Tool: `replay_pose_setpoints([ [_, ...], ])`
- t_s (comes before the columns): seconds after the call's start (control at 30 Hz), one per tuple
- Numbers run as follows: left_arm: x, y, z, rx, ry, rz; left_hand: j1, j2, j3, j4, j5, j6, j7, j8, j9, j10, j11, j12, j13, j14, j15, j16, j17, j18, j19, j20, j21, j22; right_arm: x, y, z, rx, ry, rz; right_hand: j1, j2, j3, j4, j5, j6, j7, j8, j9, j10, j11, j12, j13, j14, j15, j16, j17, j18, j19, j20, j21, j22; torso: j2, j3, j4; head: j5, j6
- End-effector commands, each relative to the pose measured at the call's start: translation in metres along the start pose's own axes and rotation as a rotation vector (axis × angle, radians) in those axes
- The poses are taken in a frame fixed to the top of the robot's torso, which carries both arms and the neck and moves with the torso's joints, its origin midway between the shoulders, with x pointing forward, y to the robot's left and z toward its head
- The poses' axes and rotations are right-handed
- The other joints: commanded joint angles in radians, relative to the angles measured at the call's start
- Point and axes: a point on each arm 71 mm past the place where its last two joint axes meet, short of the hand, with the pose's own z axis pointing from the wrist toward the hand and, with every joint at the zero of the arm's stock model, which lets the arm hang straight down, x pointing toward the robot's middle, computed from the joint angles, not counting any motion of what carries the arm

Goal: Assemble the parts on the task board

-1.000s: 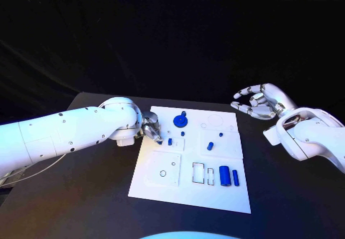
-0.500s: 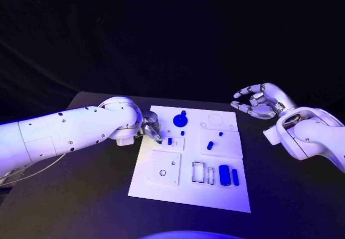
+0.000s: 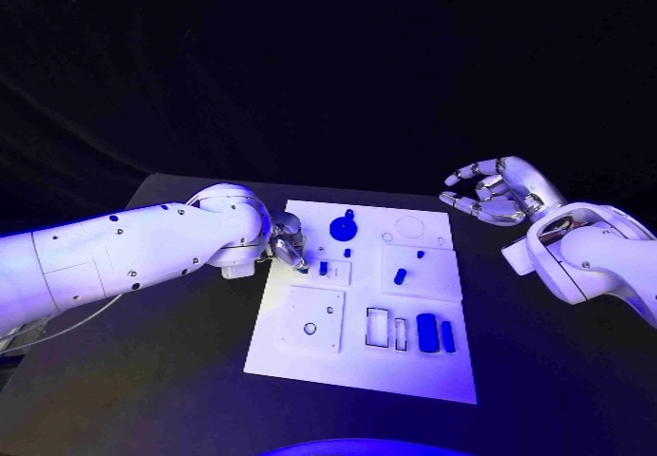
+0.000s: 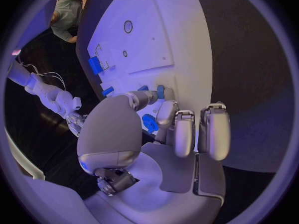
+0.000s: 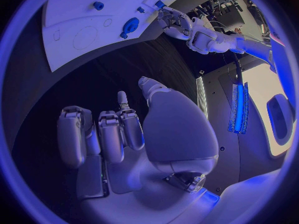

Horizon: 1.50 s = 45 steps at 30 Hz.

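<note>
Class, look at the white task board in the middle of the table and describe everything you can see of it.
The task board is a flat white rectangular plate, matte like plastic, lying on the black table. Its face carries raised square panels, outlined rectangular slots and small round holes. Small blue parts sit on it: a round piece near the far edge, a short peg mid-board, and two bars side by side near the front. The left hand reaches over its left edge, fingertips at a small blue piece; actual contact is unclear.

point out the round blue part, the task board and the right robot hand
round blue part (image 3: 343, 228), head view, its disc
task board (image 3: 309, 356), head view, bare near corner
right robot hand (image 3: 496, 193), head view, its palm
</note>
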Motion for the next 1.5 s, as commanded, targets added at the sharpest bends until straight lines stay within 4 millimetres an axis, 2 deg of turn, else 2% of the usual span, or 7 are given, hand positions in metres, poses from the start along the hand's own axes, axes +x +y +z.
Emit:
replay_pose_setpoints([
  [0.03,0.0085,-0.0018,0.0006,-0.003,0.053,0.03,-0.007,0.003,0.135,-0.136,0.003,0.011,-0.017,0.006,0.001,0.012,-0.001,0.009,0.003,0.106,-0.008,0.004,0.263,-0.015,0.024,-0.006,0.006,0.096,0.0012,0.001,-0.0004,-0.012,0.012,-0.004,-0.009,0.003,0.0,0.005,0.004,-0.003,-0.004,0.006,0.001,0.002,-0.008,0.005,0.134,0.102,-0.007,0.003,0.254,0.02,0.006,-0.005,-0.003,0.136,-0.001,0.0,0.0005,0.001,-0.002],
  [0.3,0.0086,-0.0019,0.0007,-0.004,0.049,0.025,-0.032,-0.004,0.119,-0.122,-0.001,0.015,-0.026,0.016,0.004,0.02,-0.008,0.014,0.009,0.106,-0.013,0.004,0.263,-0.015,0.024,-0.01,0.006,0.097,0.0011,0.0011,-0.0006,-0.011,0.012,-0.004,-0.009,0.003,0.0,0.005,0.004,-0.003,-0.004,0.006,0.001,0.002,-0.008,0.005,0.134,0.102,-0.007,0.003,0.254,0.02,0.006,-0.005,-0.003,0.136,0.0,0.0009,0.0004,0.001,0.0],
  [0.47,0.0077,-0.002,0.0014,-0.006,0.04,0.016,-0.051,-0.004,0.107,-0.106,-0.007,0.016,-0.031,0.018,0.003,0.022,-0.012,0.013,0.009,0.106,-0.017,0.004,0.263,-0.015,0.024,-0.013,0.006,0.097,0.0009,0.001,-0.0008,-0.011,0.011,-0.004,-0.009,0.003,0.0,0.005,0.004,-0.003,-0.004,0.006,0.001,0.002,-0.008,0.005,0.134,0.102,-0.007,0.003,0.254,0.02,0.006,-0.005,-0.003,0.136,0.0,0.0003,0.0001,0.0,0.002],
  [0.67,0.0065,-0.0019,0.003,-0.01,0.033,0.006,-0.088,-0.004,0.08,-0.072,-0.021,0.022,-0.038,0.019,-0.003,0.021,-0.017,0.012,0.008,0.106,-0.022,0.004,0.263,-0.015,0.024,-0.017,0.005,0.097,0.0006,0.0009,-0.0011,-0.011,0.01,-0.004,-0.009,0.003,0.0,0.005,0.004,-0.003,-0.004,0.006,0.001,0.002,-0.008,0.005,0.134,0.102,-0.007,0.003,0.254,0.02,0.006,-0.005,-0.003,0.136,0.0,0.0006,0.0002,-0.002,0.003],
  [1.37,0.0062,-0.005,0.007,-0.008,0.038,-0.015,-0.108,0.001,0.057,-0.047,-0.03,0.025,-0.039,0.018,-0.008,0.019,-0.018,0.011,0.007,0.106,-0.023,0.004,0.263,-0.015,0.024,-0.02,0.005,0.097,0.0002,0.0008,-0.0017,-0.01,0.01,-0.004,-0.011,0.003,-0.001,0.007,0.004,-0.003,-0.004,0.008,0.001,0.001,-0.008,0.004,0.133,0.102,-0.008,0.003,0.253,0.02,0.006,-0.005,-0.004,0.136,0.0,-0.0001,0.0012,-0.007,0.0],
  [1.47,0.0063,-0.0044,0.0074,-0.012,0.043,-0.017,-0.114,-0.001,0.046,-0.039,-0.03,0.026,-0.039,0.018,-0.01,0.018,-0.018,0.011,0.007,0.106,-0.023,0.004,0.263,-0.015,0.024,-0.02,0.004,0.097,0.0001,0.0008,-0.0018,-0.01,0.009,-0.004,-0.011,0.003,-0.001,0.007,0.004,-0.003,-0.004,0.008,0.001,0.001,-0.008,0.004,0.133,0.102,-0.008,0.003,0.253,0.02,0.006,-0.005,-0.004,0.136,0.0,-0.0001,0.0011,-0.008,0.0],
  [1.5,0.0063,-0.0042,0.0075,-0.013,0.044,-0.018,-0.128,-0.004,0.023,-0.023,-0.03,0.029,-0.039,0.017,-0.012,0.017,-0.018,0.01,0.006,0.106,-0.023,0.004,0.263,-0.015,0.024,-0.02,0.004,0.097,0.0001,0.0008,-0.0018,-0.01,0.009,-0.004,-0.011,0.003,-0.001,0.007,0.004,-0.003,-0.004,0.008,0.001,0.001,-0.008,0.004,0.133,0.102,-0.008,0.003,0.253,0.02,0.006,-0.005,-0.004,0.136,0.0,-0.0002,0.0012,-0.008,0.0],
])
